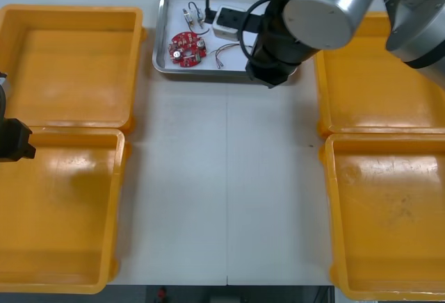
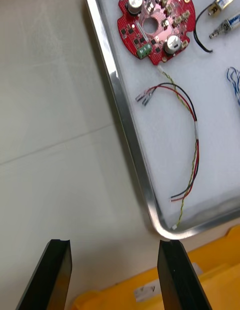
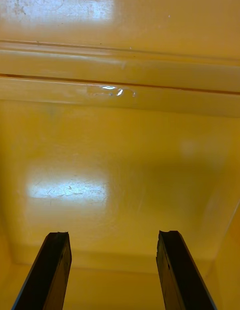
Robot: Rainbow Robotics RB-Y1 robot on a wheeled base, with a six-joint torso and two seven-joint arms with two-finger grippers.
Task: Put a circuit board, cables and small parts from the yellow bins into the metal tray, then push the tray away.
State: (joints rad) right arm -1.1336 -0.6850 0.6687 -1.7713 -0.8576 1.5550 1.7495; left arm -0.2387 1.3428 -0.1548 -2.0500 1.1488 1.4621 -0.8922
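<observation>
Your right tool (image 2: 115, 245) is spread wide and pinching nothing. It hangs over the light desk (image 1: 222, 178) just off the near right corner of the shiny metal tray with the white inside (image 2: 125, 125), clear of its rim.

Inside that tray, the round red circuit board (image 2: 155, 25) lies in the near left part. A thin cable of red, yellow and black wires (image 2: 194, 135) curves from just beside the board toward the corner closest to your right tool. Two small metal parts (image 2: 222, 5) lie on the far side of the board, and a bit of twisted blue and white cable (image 2: 234, 82) lies beyond the thin cable.

Your left tool (image 3: 112, 235) is also spread and empty. It sits well to the left of the tray, over the floor of one of the yellow plastic bins (image 1: 59, 213) on that side.
</observation>
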